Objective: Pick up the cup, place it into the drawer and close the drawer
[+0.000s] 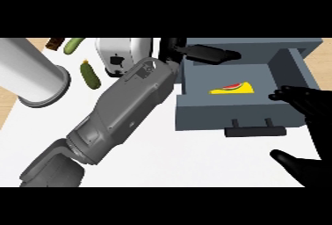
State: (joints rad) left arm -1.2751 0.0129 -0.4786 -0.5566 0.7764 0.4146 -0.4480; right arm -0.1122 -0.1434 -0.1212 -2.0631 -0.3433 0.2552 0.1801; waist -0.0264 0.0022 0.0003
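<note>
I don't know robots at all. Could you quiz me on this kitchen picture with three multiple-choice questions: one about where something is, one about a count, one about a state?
1. Where is the yellow wedge with a red watermelon slice on it?
A. On the white counter
B. Inside the grey box-shaped drawer
C. In the right hand

2. How many green cucumbers lie on the white counter?
A. One
B. Four
C. Two

3. What state is the grey drawer in?
A. Pulled open
B. Pushed shut
C. Turned upside down

Answers:
1 B: the wedge lies on the drawer's floor, between its walls.
2 C: one green cucumber lies left of the toaster and another lies near the far edge.
3 A: the drawer's inside is in plain view from above.
</note>
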